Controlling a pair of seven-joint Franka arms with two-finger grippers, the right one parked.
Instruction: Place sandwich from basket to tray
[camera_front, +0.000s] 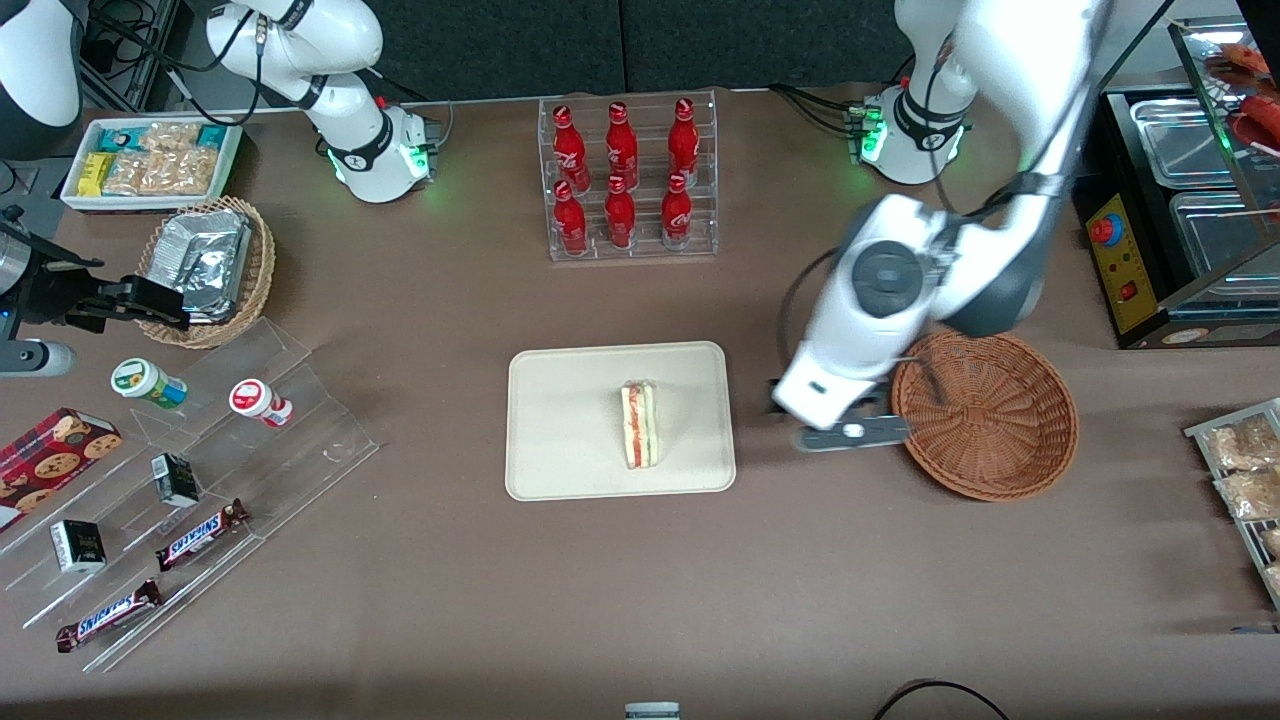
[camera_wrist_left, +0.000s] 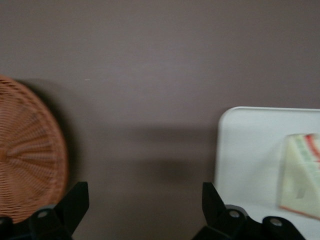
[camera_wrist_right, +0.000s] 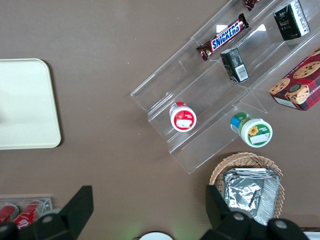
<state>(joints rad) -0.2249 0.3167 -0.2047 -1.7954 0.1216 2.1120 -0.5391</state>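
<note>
My jaws stand wide apart and empty, the gripper (camera_wrist_left: 145, 210) hovering over bare table between the tray (camera_front: 560, 420) and the basket (camera_front: 985, 415), closer to the basket's rim. Going left to right I see the sandwich (camera_front: 640, 424) lying on the tray toward its basket-side edge, then my gripper, then the basket with nothing in it, so I judge the placing done. The wedge looks light, soft and slippery in its wrap, best pinched gently across the bread faces; nothing crowds it, the rack of red bottles (camera_front: 627, 178) standing well apart.
</note>
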